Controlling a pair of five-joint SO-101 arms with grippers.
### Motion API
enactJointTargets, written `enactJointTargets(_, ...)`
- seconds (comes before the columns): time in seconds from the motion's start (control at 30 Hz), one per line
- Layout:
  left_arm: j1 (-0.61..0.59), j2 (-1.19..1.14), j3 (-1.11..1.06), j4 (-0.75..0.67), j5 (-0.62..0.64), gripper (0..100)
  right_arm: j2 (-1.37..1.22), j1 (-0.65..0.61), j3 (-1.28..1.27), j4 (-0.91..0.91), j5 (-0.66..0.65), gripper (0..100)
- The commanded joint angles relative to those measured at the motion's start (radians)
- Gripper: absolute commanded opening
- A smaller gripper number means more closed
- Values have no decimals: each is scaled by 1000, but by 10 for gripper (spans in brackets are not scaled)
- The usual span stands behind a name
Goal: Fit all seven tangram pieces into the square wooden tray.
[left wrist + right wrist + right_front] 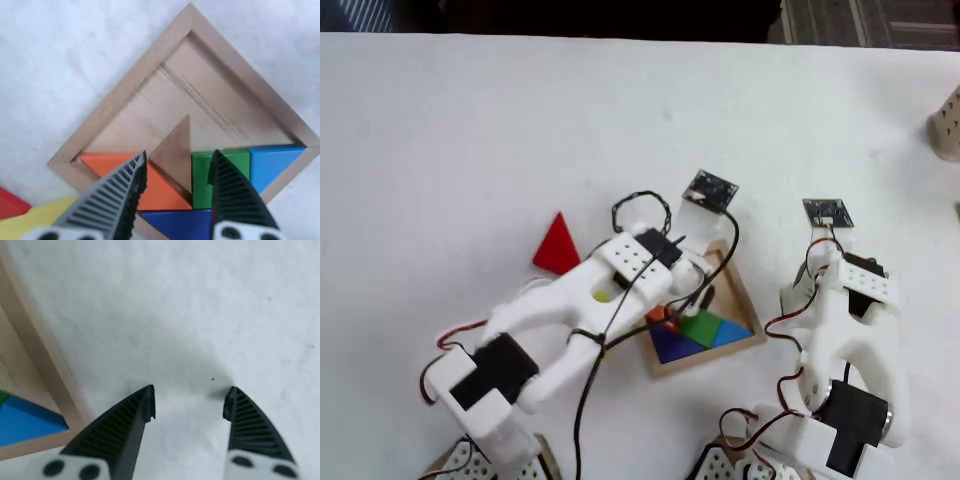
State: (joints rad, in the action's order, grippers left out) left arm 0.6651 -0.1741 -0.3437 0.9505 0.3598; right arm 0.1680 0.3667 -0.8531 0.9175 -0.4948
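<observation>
- High view: fixed overhead camera, looking steeply down over the white table; widest and farthest.
- Left wrist view: close, aimed down past the left claw into the wooden tray.
- Right wrist view: close, aimed down past the right claw at bare table beside the tray's rim.
- Shared by all three: the tray.

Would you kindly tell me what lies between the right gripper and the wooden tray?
Bare white table, as the right wrist view shows: nothing rests between the right gripper and the rim of the wooden tray.
</observation>
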Motion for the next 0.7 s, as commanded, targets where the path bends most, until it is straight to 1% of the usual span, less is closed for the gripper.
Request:
enactJointTargets(0.0, -19, 68, 18, 14, -12, 186, 16, -7, 6, -8, -9, 223)
enactJointTargets(0.17, -25, 67, 58, 18, -14, 186, 16, -7, 6, -8, -9, 223)
enactJointTargets(0.47, -28, 67, 52, 20, -15, 185, 16, -4, 8, -8, -9, 223)
enactJointTargets(0.57, -48, 59, 49, 43, -68, 185, 16, -2, 9, -8, -8, 223)
enactJointTargets(0.67, -64, 59, 15, 48, -86, 185, 16, -1, 9, -10, -3, 223)
